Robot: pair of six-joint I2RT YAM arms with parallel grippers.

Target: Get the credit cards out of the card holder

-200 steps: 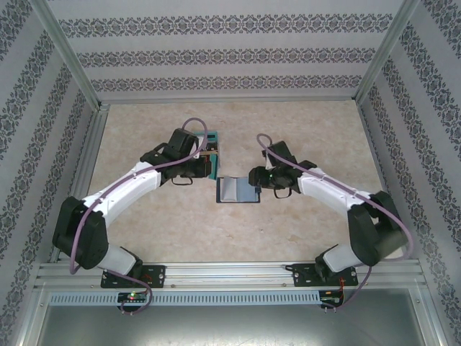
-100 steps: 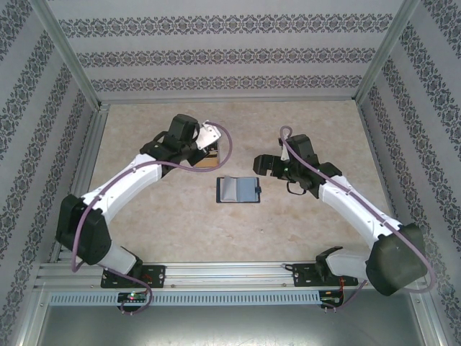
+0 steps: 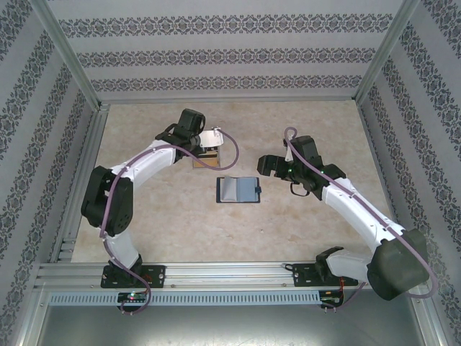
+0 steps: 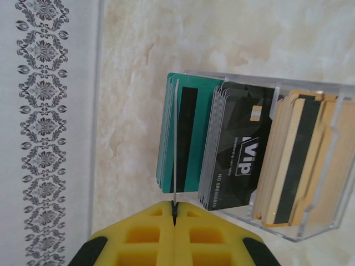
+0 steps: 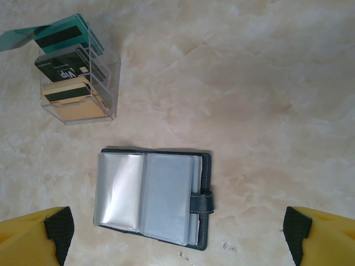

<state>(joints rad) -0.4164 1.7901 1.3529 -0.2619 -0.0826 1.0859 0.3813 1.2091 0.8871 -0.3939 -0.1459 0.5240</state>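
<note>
The card holder (image 3: 238,189) lies open, sleeves up, on the table (image 3: 173,223) near the right gripper (image 3: 269,164), whose fingers stand wide apart and clear of it, while the left gripper (image 4: 174,213) is clamped on a thin teal credit card (image 5: 18,39) over the clear card box (image 5: 112,83)

- Desk (image 5: 266,83): beige marble-look top, smooth, low sheen.
- Card holder (image 5: 204,166): navy leather-like cover, matt. Its inner sleeves (image 5: 144,194) are clear pale-grey plastic, glossy and slightly wrinkled.
- Clear box (image 5: 108,83), beyond the card holder: hard transparent plastic, glossy.
- Cards in the box: teal stack (image 4: 191,138) and black stack (image 4: 238,149) are smooth plastic, and the black one is shiny. Tan stack (image 4: 294,160) has a satin look.
- Held card (image 4: 175,138), pinched in the left fingers (image 4: 138,238): thin plastic.
- Left fingers and right fingers (image 5: 28,238): yellow matt plastic.
- Frame rails (image 3: 230,274), nearer than the card holder: brushed grey metal.
</note>
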